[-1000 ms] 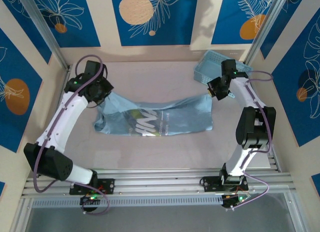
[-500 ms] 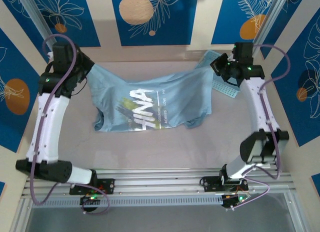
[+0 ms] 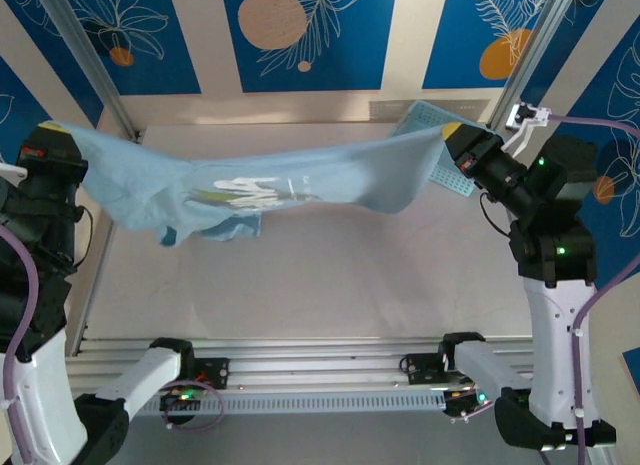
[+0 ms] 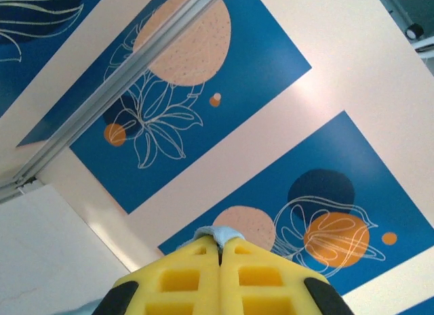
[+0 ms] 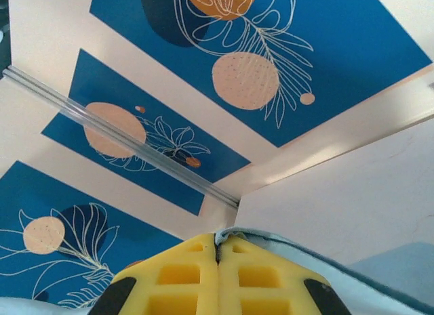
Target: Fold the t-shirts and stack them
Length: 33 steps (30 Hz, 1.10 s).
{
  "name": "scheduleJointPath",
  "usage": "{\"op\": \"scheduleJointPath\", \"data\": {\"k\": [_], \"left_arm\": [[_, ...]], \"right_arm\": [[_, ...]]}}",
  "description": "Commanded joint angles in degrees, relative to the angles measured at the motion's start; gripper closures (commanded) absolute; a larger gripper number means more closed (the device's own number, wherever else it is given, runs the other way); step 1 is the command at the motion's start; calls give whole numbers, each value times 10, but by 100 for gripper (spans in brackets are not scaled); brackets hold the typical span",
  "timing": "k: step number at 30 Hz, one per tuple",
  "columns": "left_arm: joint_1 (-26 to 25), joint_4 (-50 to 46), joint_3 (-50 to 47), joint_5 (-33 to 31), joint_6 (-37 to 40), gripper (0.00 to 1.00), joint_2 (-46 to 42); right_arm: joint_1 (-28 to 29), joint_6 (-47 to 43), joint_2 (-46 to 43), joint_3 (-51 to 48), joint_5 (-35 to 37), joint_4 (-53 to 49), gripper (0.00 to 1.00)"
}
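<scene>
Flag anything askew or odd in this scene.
The t-shirt hangs in the air, pinched between the left gripper and right gripper. It sags and is bunched toward the left end, its lettering crumpled, one part dangling. The basket sits partly behind it.

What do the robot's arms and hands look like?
The left arm and right arm are white with black joints and small green lights. Purple cables loop along them. The left hand and right hand are yellow with square holes.

Light-blue lattice basket [image 3: 452, 175] at far right corner of pale table [image 3: 320, 285], blue floral walls [image 3: 300, 45].
</scene>
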Motion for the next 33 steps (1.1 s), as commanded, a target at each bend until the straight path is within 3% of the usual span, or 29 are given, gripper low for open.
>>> {"op": "scheduleJointPath", "data": {"k": [1,4,10,18,20,23,29,33], "left_arm": [[6,-2,16,-12,-5,100,88],[10,-33,60,15,-8,100,178],[67,-59,158,139,-21,100,363],[136,-41,427,261,-34,100,520],[154,-1,461,292,-55,100,514],[171,61,462,309,-70,100,473],[175,27,424,319,-72,100,377],[175,-37,235,290,-62,100,250]], "right_arm": [[6,11,63,11,-24,20,100],[15,19,145,47,-37,31,100],[42,15,356,197,-62,28,100],[40,9,607,580,-84,-20,100],[30,24,652,691,-79,-40,100],[3,66,676,769,-77,-34,100],[-32,104,621,694,-114,5,100],[-12,37,556,562,-103,-49,100]]}}
